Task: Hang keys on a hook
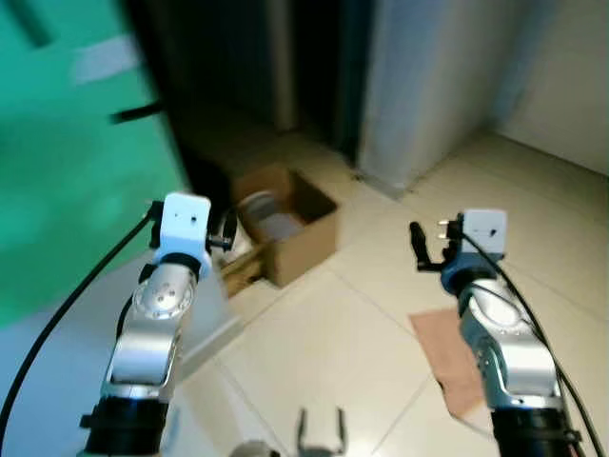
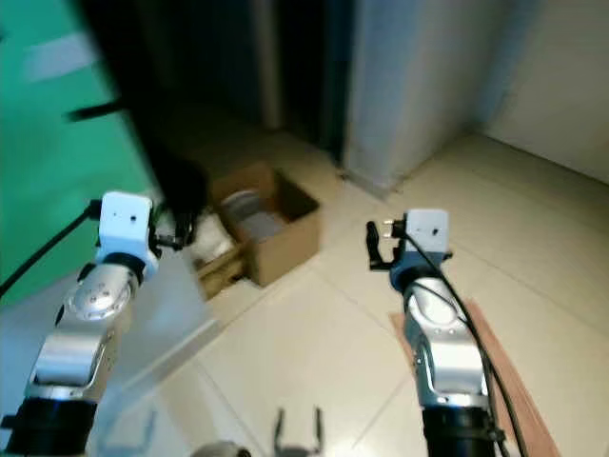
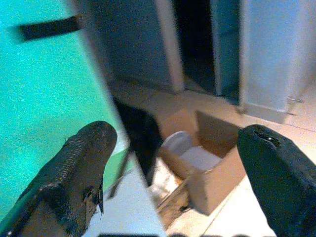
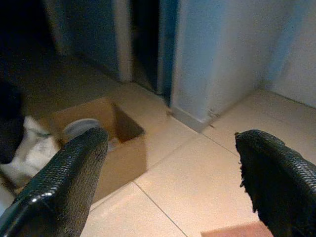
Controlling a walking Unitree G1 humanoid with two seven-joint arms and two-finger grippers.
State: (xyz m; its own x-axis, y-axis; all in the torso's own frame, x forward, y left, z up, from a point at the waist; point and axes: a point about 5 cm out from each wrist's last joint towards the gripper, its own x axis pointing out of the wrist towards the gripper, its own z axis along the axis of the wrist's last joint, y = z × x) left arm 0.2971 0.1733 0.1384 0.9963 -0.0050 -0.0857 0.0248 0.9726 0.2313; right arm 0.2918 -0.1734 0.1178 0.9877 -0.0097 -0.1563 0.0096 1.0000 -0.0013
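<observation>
Both my arms are raised in front of me over a tiled floor. My left gripper (image 1: 226,233) is open beside a green wall (image 1: 67,171), and nothing lies between its fingers (image 3: 84,158). A short black bar (image 3: 47,28) sticks out high on that green wall. My right gripper (image 1: 430,246) is open too, out over the tiles, with nothing between its fingers (image 4: 74,168).
An open cardboard box (image 1: 290,224) holding a pale round object stands on the floor ahead, with a black shape (image 3: 140,133) and white cloth (image 4: 34,148) beside it. A dark doorway (image 1: 314,67) and a white wall corner (image 1: 428,86) lie beyond. A brown mat (image 1: 452,357) lies under my right arm.
</observation>
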